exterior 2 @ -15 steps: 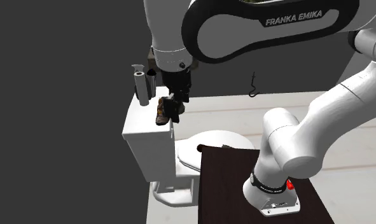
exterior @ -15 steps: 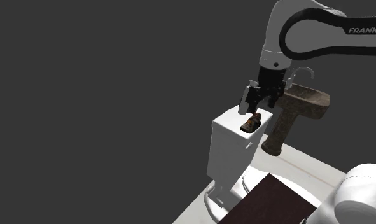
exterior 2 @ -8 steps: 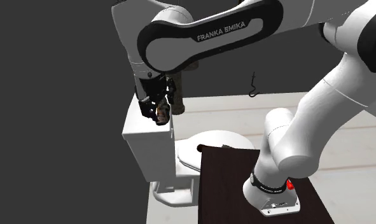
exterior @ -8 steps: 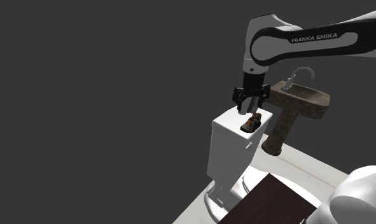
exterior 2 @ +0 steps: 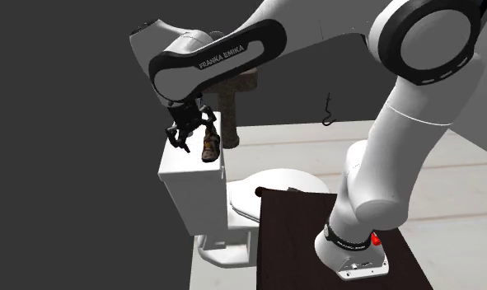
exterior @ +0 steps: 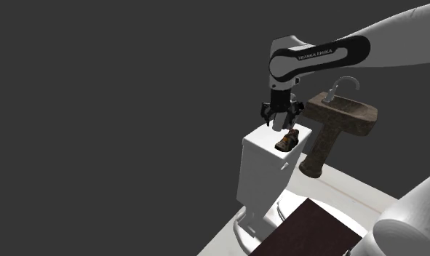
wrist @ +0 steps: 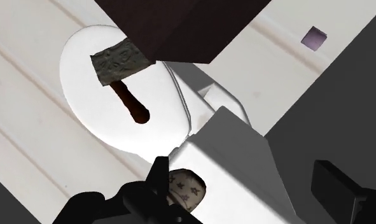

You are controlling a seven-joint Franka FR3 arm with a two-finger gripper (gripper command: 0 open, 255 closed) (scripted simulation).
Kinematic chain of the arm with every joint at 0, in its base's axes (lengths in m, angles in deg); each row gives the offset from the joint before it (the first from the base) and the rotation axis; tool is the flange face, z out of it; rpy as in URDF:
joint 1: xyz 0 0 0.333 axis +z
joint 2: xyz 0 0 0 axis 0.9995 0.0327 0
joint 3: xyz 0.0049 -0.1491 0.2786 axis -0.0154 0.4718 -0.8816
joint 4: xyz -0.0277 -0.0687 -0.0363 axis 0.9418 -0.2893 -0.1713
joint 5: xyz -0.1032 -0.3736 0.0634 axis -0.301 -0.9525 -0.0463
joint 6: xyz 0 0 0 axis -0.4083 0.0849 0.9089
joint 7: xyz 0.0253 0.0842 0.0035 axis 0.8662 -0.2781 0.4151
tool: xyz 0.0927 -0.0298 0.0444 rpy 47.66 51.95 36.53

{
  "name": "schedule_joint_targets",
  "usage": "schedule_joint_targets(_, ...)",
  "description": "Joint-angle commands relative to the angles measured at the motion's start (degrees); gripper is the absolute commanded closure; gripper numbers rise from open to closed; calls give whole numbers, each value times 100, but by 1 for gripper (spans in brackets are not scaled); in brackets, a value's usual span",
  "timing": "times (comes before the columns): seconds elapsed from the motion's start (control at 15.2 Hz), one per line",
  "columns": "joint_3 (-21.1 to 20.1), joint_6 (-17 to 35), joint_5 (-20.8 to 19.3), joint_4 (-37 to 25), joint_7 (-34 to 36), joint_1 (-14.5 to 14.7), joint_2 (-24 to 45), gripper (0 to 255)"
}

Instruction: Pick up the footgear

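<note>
The black gripper [exterior: 281, 118] is hovering, fingers spread wide and holding nothing, just above a small brown patterned shoe [exterior: 287, 140] sitting at the bowl-side edge of the toilet tank lid [exterior: 259, 142], where an off-centre closing finger is likely risking nudging it off.

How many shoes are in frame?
1. A brown shoe sits on top of the white toilet tank, right below the open tool. Another behind the tank could be hidden.
</note>
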Motion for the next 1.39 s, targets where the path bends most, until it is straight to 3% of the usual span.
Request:
schedule_joint_targets(0.0, 87, 53, -48, -291, 262, -108, 426, 0)
schedule_joint_targets(0.53, 525, 8, -66, -1505, 1091, -507, 1870, 0)
schedule_joint_targets(1.12, 1045, -233, 168, -2920, 1827, -1038, 3311, 0)
schedule_joint_targets(1.32, 1039, -43, 172, -2803, 1860, -1043, 3387, 0)
